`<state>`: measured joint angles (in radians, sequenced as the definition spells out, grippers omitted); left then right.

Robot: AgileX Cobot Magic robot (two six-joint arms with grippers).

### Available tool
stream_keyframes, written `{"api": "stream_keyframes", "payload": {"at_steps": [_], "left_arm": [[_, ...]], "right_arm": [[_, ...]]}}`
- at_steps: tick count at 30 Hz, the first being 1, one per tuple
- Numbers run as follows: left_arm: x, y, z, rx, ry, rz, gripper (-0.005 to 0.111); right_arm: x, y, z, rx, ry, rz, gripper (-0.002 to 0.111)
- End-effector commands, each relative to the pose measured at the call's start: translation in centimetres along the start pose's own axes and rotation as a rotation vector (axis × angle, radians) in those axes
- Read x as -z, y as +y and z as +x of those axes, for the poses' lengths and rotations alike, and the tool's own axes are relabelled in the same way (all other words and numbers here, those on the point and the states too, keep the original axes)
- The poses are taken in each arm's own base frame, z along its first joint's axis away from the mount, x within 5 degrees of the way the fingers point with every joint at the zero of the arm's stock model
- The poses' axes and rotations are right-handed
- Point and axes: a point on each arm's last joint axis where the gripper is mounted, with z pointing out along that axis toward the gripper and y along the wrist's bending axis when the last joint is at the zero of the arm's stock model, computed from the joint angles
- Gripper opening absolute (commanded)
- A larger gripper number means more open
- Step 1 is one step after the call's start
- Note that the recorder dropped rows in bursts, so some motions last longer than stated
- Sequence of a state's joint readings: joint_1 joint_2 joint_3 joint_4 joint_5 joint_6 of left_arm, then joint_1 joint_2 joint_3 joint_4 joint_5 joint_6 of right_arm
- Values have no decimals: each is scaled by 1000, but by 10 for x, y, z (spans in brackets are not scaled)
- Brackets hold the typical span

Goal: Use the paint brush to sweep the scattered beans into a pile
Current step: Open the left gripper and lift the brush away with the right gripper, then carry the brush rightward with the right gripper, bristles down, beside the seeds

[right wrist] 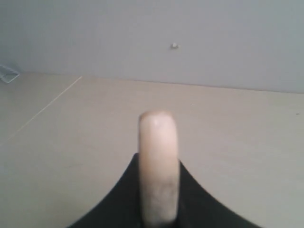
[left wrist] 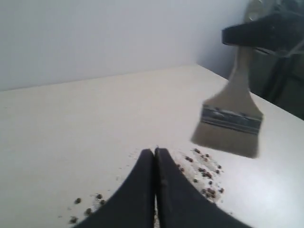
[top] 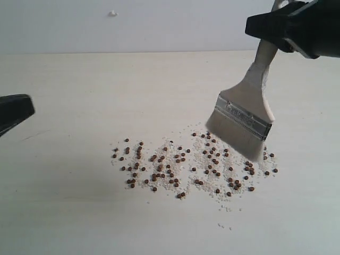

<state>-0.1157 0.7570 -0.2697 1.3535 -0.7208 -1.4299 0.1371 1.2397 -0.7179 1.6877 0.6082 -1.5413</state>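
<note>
The beans [top: 191,164] lie scattered in a wide band on the pale table, mixed with whitish crumbs; some of these beans [left wrist: 204,173] show in the left wrist view beside the fingers. No gathered pile shows. The paint brush [top: 245,114] hangs tilted at the right end of the band, bristles reaching down to the rightmost beans. My right gripper [top: 276,29] is shut on its cream handle [right wrist: 158,161], near the handle's end. My left gripper [left wrist: 155,152] is shut and empty, well above the table at the left edge [top: 16,109], away from the beans. The same brush [left wrist: 231,121] shows beyond it.
The pale wooden table [top: 79,90] runs back to a white wall with a small mark [top: 112,13]. A few stray crumbs [top: 226,210] lie in front of the band.
</note>
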Motion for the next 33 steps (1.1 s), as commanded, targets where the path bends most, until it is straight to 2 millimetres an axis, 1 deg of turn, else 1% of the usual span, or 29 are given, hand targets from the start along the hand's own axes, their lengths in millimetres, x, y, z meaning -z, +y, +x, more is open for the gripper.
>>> {"api": "stream_keyframes", "payload": {"at_steps": [1,4,8,10,11,12,14,17,19,20,22,25,31,33], "left_arm": [[34,-5,10,78,-151,-198,0],[56,-10,18,73,-258,-285,0],[73,-6,27,84,-370,-408,0],[78,-7,32,66,-417,-421,0],[80,-10,34,46,-436,-401,0],[82,-12,34,27,-451,-387,0],[82,-13,34,26,-451,-385,0],[82,-13,34,26,-451,-385,0],[82,-13,34,26,-451,-385,0],[82,-13,34,26,-451,-385,0],[82,-13,34,26,-451,-385,0],[82,-13,34,26,-451,-385,0],[82,-13,34,26,-451,-385,0],[82,-13,34,26,-451,-385,0]], "right_arm": [[3,12,3,10,35,-120,0],[3,13,4,-71,44,-141,0],[2,11,3,-77,31,-110,0],[0,7,2,-122,-12,-44,0],[-4,6,6,-49,-2,20,0],[-7,4,9,-28,13,115,0],[-11,8,13,17,33,183,0],[-16,19,17,45,54,176,0],[-19,24,14,69,50,233,0],[-21,29,9,93,36,267,0],[-23,37,7,135,32,295,0],[-23,40,10,180,45,355,0],[-15,36,21,234,72,546,0],[-10,35,26,233,80,546,0]]}}
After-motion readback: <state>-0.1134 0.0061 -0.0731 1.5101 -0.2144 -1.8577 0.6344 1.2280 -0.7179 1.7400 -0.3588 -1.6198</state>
